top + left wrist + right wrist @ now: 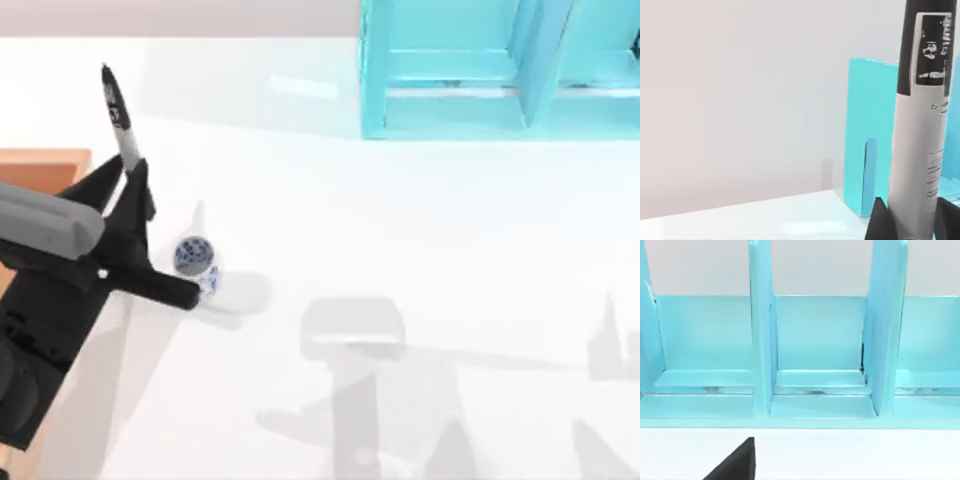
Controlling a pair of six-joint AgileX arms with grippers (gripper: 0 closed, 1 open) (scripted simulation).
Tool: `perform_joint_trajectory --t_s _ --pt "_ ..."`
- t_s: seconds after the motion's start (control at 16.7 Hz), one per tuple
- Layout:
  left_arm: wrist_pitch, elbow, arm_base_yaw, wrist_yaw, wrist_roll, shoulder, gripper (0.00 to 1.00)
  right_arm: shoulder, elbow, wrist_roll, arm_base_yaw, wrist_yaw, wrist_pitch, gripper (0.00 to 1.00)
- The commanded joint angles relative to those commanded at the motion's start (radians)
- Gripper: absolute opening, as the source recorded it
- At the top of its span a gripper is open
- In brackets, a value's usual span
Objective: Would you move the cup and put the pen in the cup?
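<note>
The pen (118,112) is a slim black marker with a grey-white labelled barrel, and my left gripper (134,186) is shut on its lower end at the table's left. It sticks out past the fingertips toward the far side. In the left wrist view the pen (920,130) rises between the two dark fingertips (879,222) of the left gripper (912,227). The cup (194,256), small and white with a blue pattern, stands upright on the table just right of the left arm, whose black body covers its near edge. A dark part of my right gripper (736,464) faces the shelf.
A turquoise shelf unit (480,70) with upright dividers (762,340) stands at the back right of the white table (400,230). A brown block (40,170) lies at the left edge beside the left arm. Arm shadows fall across the near middle.
</note>
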Motion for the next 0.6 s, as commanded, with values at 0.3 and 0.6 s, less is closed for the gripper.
perform_joint_trajectory --t_s 0.3,0.6 --pt "0.001 0.0 -0.003 -0.001 0.001 0.003 0.0 0.0 0.0 0.0 0.0 0.0 0.0 1.0" --pt "0.089 0.041 0.002 0.014 -0.002 0.116 0.0 0.0 0.0 0.0 0.0 0.0 0.0 1.0"
